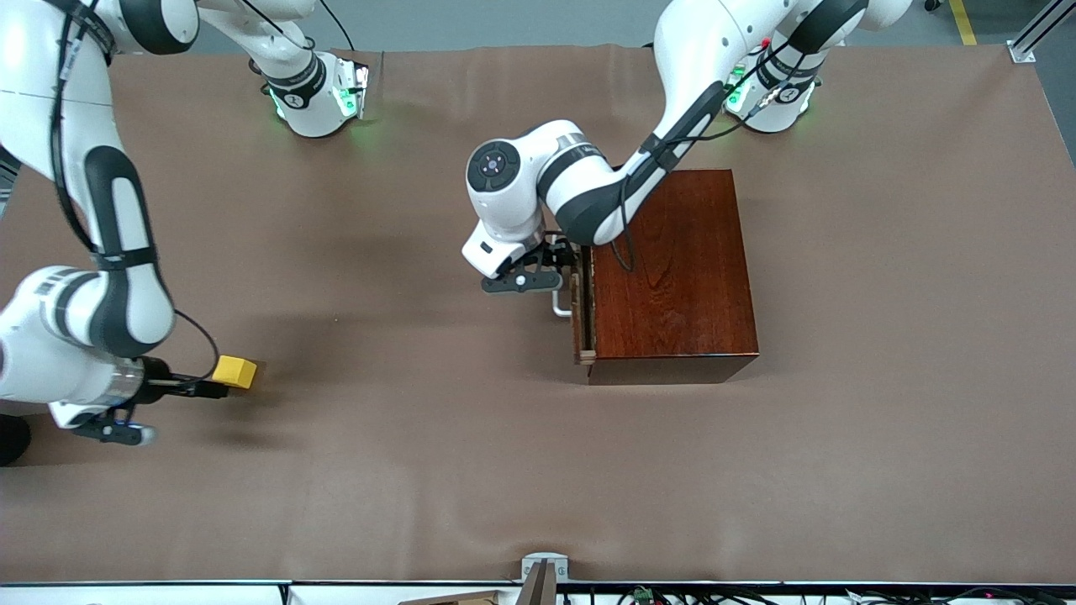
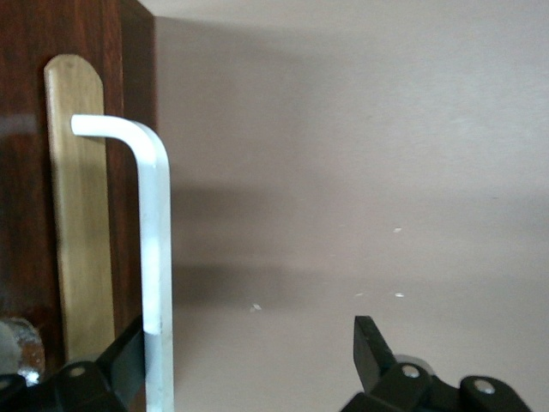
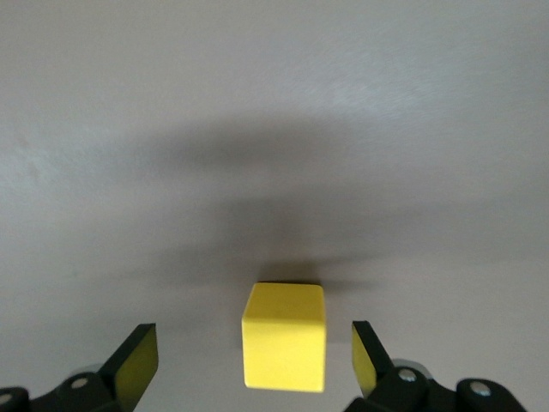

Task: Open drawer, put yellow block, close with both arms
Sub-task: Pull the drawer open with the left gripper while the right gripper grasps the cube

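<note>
Two white jointed arms at a table covered in brown cloth (image 1: 471,470). The left gripper (image 1: 538,273) stands at the dark front of the glossy reddish-brown wooden box (image 1: 672,277), its black fingers spread wide with the white U-shaped bar handle (image 2: 156,257) just inside one of them and nothing yet clamped. The drawer (image 1: 578,311), a pale light-wood tray, is already slightly open. The right gripper (image 1: 197,388) is still well above the right arm's end of the table, jaws apart over the small plain yellow cube (image 3: 285,336), which rests on the cloth, well apart from the box.

Progress, as judged: early. Both grippers are lined up on their targets, yet neither has closed. Opening the drawer further, lifting and carrying the block into it, and the two-armed closing all remain.

Views compared: the front view alone gives the spacing of block and box and the pose of both arms. The left wrist view alone shows the handle lying just inside one finger. The right wrist view alone shows open gaps between the block's sides and both fingers
</note>
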### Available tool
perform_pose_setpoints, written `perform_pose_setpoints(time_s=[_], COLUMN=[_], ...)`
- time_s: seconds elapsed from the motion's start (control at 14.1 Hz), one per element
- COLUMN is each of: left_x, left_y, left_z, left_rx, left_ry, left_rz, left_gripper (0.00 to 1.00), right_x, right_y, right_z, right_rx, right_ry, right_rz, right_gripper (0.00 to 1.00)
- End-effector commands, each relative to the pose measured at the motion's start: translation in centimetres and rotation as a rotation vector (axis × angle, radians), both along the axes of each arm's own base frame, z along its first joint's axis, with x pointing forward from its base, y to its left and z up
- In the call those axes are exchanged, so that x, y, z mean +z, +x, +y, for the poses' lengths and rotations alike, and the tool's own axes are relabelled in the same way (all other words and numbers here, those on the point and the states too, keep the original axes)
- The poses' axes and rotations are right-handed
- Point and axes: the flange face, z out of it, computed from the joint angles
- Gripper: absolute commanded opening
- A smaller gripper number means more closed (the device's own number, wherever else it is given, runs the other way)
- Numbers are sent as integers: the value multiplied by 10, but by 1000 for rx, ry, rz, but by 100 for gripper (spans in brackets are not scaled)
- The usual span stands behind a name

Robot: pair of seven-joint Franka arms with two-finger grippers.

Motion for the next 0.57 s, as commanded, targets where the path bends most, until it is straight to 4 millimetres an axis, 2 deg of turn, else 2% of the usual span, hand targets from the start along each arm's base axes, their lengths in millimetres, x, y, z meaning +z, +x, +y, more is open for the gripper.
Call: perform_pose_setpoints(time_s=[0.0, 0.21, 0.5], left_x=[-5, -7, -4], left_y=[-2, -2, -3], left_z=[-17, -26, -34], left_rx=[36, 72, 93], left_ry=[-48, -93, -146], left_rz=[-45, -60, -74], left_gripper=[100, 100, 100], right_x=[-27, -31, -40], right_y=[-21, -34, -38], right_z=[-4, -3, -1], right_rx=[47, 83, 73], right_ry=[-44, -43, -41], right_rz=[-29, -15, 4], right_gripper=[100, 100, 100])
